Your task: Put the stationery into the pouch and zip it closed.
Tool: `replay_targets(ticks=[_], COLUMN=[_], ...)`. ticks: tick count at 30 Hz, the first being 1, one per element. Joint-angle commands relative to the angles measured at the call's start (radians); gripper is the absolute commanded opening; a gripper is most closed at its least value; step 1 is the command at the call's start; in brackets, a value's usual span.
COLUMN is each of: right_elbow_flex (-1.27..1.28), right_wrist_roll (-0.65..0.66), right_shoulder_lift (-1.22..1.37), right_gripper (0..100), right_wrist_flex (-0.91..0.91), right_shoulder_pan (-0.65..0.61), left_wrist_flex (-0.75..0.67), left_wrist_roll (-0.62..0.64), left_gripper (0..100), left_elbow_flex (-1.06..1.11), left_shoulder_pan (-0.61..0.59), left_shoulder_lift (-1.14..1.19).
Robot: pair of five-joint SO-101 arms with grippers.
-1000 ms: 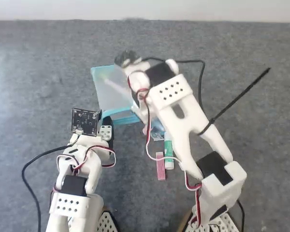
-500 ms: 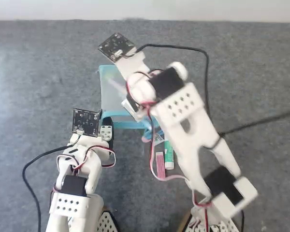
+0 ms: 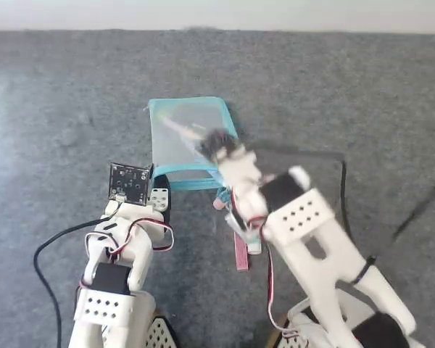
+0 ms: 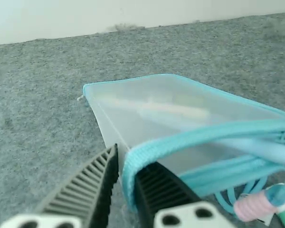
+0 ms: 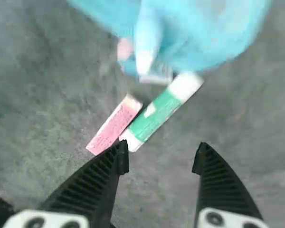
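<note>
So, the left gripper (image 4: 127,164) is clamped on the pouch (image 4: 171,114) at its teal zipper edge. The right gripper (image 5: 162,147) has its fingers apart and hovers over the pink eraser (image 5: 114,124) and green stick (image 5: 162,108), which touch each other on the grey carpet (image 5: 47,71) just beside the pouch.

We see a grey, fuzzy table cover (image 3: 51,109) across the whole scene, meeting a plain white wall (image 3: 217,13) along its far edge.
</note>
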Motion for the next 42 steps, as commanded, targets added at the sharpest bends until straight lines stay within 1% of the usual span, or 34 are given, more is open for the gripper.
replay_targets(ticks=[1,7,12,16,20,25,32,34,36,38,40,42], right_elbow_flex=[0.106,0.130,0.207,0.213,0.195,0.181,0.172,0.166,0.164,0.164,0.164,0.164], right_wrist_roll=[-0.071,-0.107,-0.118,-0.242,-0.305,-0.313,-0.308,-0.304,-0.287,-0.215,-0.160,-0.149], right_shoulder_lift=[-0.059,-0.058,-0.039,0.028,0.101,0.197,0.298,0.302,0.298,0.298,0.298,0.297], right_gripper=[22.7,22.7,22.7,22.7,22.8,22.8,22.3,17.4,8.6,0.3,2.1,0.8], right_wrist_flex=[-0.096,-0.099,-0.199,-0.243,-0.246,-0.277,-0.317,-0.317,-0.329,-0.352,-0.351,-0.349], right_shoulder_pan=[0.015,0.015,0.015,-0.004,0.002,0.059,0.171,0.217,0.257,0.275,0.277,0.277], left_wrist_flex=[-0.026,-0.026,-0.028,-0.028,-0.028,-0.026,-0.026,-0.026,-0.025,-0.025,-0.025,-0.025], left_wrist_roll=[-0.006,-0.006,-0.005,-0.005,-0.005,-0.005,-0.005,-0.005,-0.005,-0.005,-0.005,-0.005], left_gripper=[1,1,1,1,1,1,1,1,1,1,1,1], left_elbow_flex=[-0.012,-0.013,-0.016,-0.016,-0.016,-0.016,-0.016,-0.015,-0.015,-0.015,-0.015,-0.015], left_shoulder_pan=[0.002,0.002,0.002,0.003,0.003,0.003,0.008,0.008,0.009,0.009,0.009,0.008], left_shoulder_lift=[-0.012,-0.014,-0.014,-0.012,-0.011,-0.011,-0.011,-0.011,-0.011,-0.011,-0.011,-0.011])
